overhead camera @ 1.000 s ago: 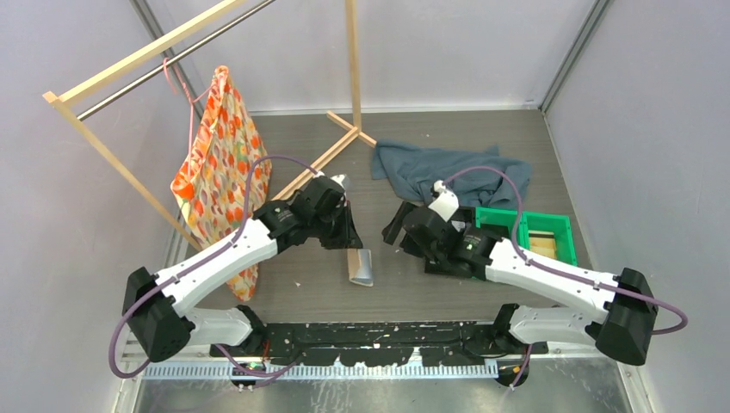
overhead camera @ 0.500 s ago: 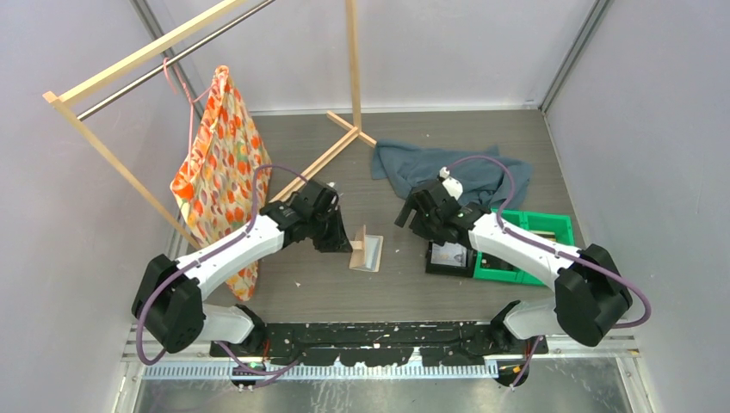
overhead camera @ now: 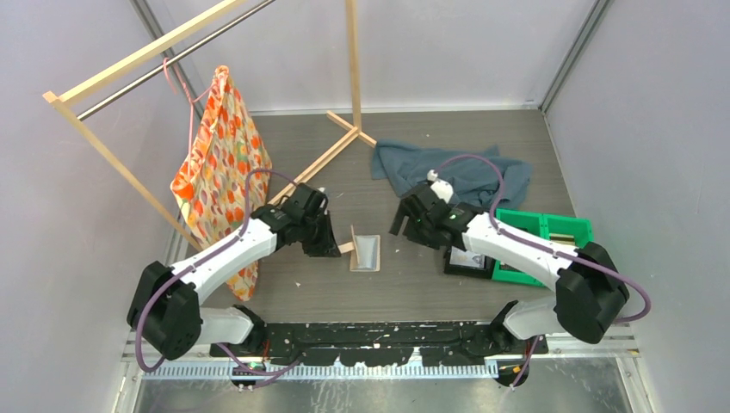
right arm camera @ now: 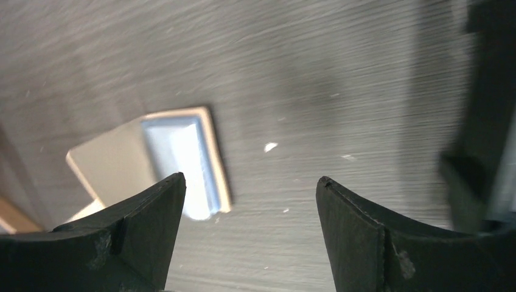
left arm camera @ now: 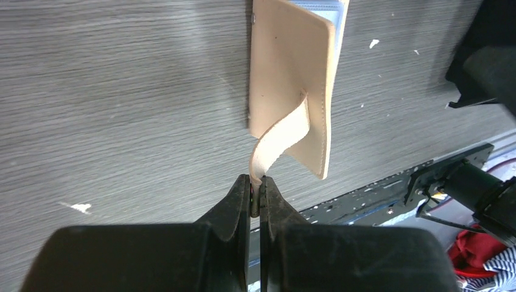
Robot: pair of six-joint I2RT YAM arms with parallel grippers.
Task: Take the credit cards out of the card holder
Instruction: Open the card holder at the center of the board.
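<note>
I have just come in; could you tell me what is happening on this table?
The left gripper is shut on the little tab of the tan card holder, which lies partly opened on the table, its blue-grey pockets showing. The right gripper is open and hangs just right of the holder, touching nothing. Something flat and pale, perhaps a card, lies in the black tray beside the green bin.

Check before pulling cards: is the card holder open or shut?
Open: the card holder shows pale inner pockets; left fingers pinch its tab.
</note>
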